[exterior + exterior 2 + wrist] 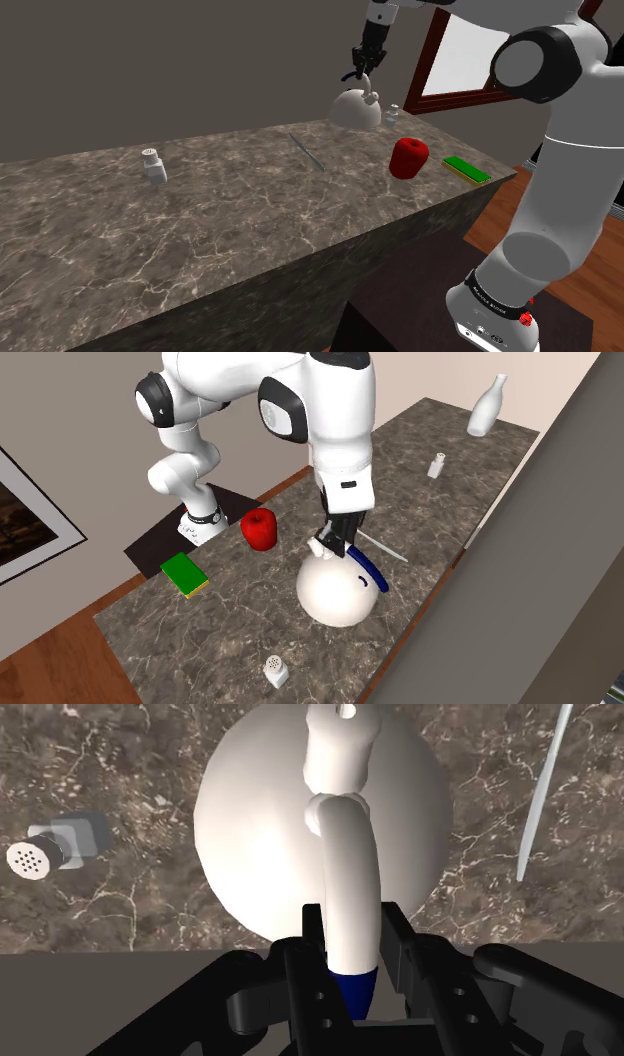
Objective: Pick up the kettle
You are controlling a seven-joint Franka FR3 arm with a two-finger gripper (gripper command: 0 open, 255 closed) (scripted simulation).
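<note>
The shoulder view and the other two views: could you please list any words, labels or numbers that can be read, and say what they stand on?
Dark band at the arm's base: tiny white lettering, too small to read.
Kettle, red object, green block, shaker: no text on them.

- The shoulder view sits beside the arm base (492,305), fairly near, and looks down across the countertop (230,230) toward its wall-side edge.
- The second exterior view looks steeply down from above that wall-side edge, facing the arm.
- The wrist view hangs close above the kettle (260,834), facing down.
- All three share the kettle and the countertop around it.
</note>
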